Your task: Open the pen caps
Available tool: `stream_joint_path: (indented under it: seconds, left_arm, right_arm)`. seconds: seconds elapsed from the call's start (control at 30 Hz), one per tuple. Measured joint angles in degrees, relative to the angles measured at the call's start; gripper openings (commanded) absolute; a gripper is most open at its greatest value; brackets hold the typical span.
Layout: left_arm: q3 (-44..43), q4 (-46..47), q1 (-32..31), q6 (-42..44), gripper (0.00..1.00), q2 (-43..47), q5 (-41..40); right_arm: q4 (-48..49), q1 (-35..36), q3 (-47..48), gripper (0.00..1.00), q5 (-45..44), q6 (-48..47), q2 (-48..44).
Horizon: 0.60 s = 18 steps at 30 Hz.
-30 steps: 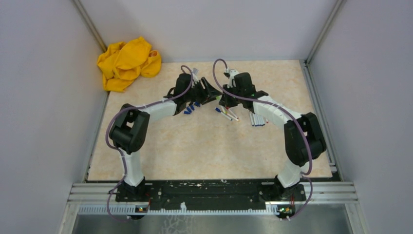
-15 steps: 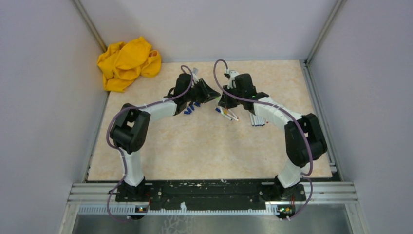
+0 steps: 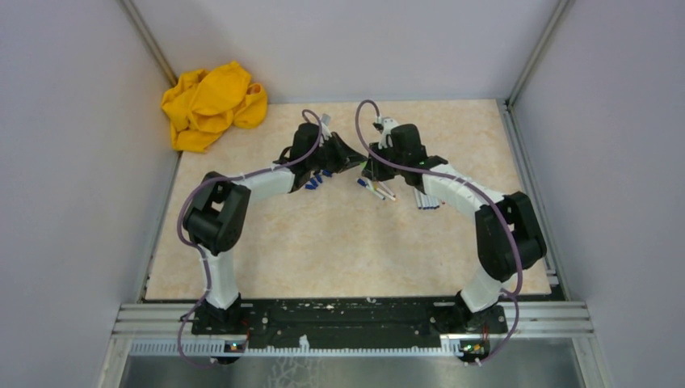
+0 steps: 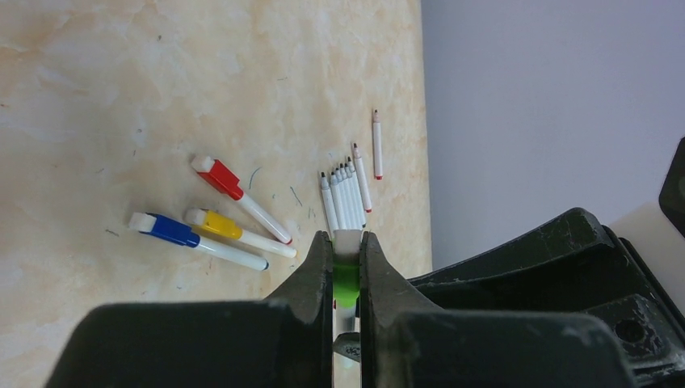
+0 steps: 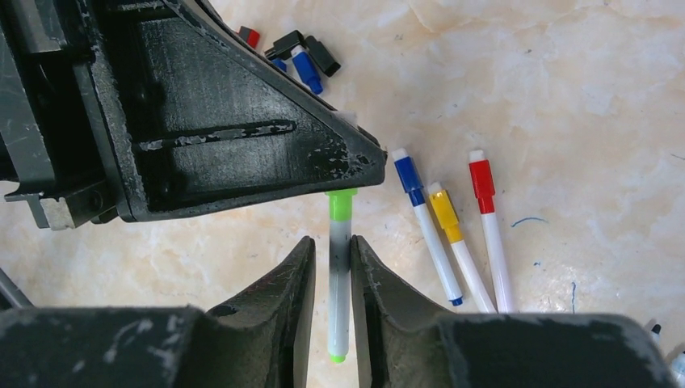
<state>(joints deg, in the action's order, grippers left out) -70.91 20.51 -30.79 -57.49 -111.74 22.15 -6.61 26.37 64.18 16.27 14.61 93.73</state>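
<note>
The left gripper (image 4: 346,239) has just clamped shut on the green pen cap (image 4: 346,279), toward 12 o'clock on the counter (image 3: 339,242). The right gripper (image 5: 331,244) narrowly flanks the white barrel (image 5: 339,299), grip uncertain. A pull apart should uncap it.

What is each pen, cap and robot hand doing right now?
left gripper, shut on green cap.
right gripper, jaws around green pen barrel, grip unclear.
green cap, on its pen.
blue pen, yellow pen, red pen, capped, lying flat.
white pens, uncapped, in a row.
loose caps, off their pens.
</note>
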Motion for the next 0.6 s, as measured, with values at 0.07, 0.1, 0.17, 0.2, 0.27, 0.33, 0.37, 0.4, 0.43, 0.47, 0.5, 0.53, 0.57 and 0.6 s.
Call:
stream_joint_path:
  seconds: [0.07,0.1,0.17,0.2,0.27,0.33,0.37,0.4,0.43,0.47,0.5,0.53,0.57,0.6]
  left_arm:
    - [-0.2,-0.3,-0.2,0.0,0.00,0.0,-0.1]
    - [-0.3,-0.5,-0.3,0.0,0.00,0.0,-0.2]
    - [-0.5,-0.7,-0.4,0.0,0.00,0.0,-0.3]
    - [-0.6,-0.8,-0.5,0.0,0.00,0.0,-0.3]
    - [-0.6,-0.8,-0.5,-0.3,0.00,0.0,-0.4]
    - [-0.6,-1.0,-0.6,-0.5,0.00,0.0,-0.5]
    - [-0.7,-1.0,-0.6,-0.8,0.00,0.0,-0.5]
    - [-0.7,-1.2,-0.6,-1.0,0.00,0.0,-0.5]
    - [-0.9,-1.5,-0.6,-1.1,0.00,0.0,-0.5]
    - [-1.1,-1.7,-0.6,-1.2,0.00,0.0,-0.5]
    - [-1.4,-2.0,-0.6,-1.3,0.00,0.0,-0.5]
    - [-1.5,-2.2,-0.6,-1.4,0.00,0.1,-0.6]
    - [-1.6,-2.4,-0.6,-1.5,0.00,0.1,-0.8]
    - [-1.6,-2.5,-0.6,-1.6,0.00,0.2,-1.0]
  right_arm:
    - [0.1,0.2,0.0,0.24,-0.1,0.0,0.0]
    - [0.2,0.3,0.0,0.25,-0.2,0.0,0.0]
    - [0.2,0.3,0.0,0.25,-0.3,0.0,0.0]
    - [0.2,0.3,0.0,0.25,-0.4,0.0,0.0]
    - [0.2,0.4,0.0,0.25,-0.7,0.0,0.0]
    - [0.2,0.5,0.0,0.24,-1.1,0.0,0.0]
    - [0.2,0.5,0.0,0.23,-1.2,0.0,0.0]
    - [0.3,0.5,0.0,0.19,-1.3,0.0,0.0]
    - [0.3,0.5,0.0,0.11,-1.5,0.0,0.0]
    - [0.4,0.5,0.0,0.00,-1.7,-0.1,0.0]
    - [0.5,0.5,0.0,0.00,-2.1,-0.3,0.0]
    - [0.7,0.5,0.0,0.00,-2.4,-0.3,0.0]
    - [0.9,0.5,0.0,0.00,-2.5,-0.3,0.0]
    - [1.0,0.5,0.0,0.00,-2.7,-0.4,0.0]
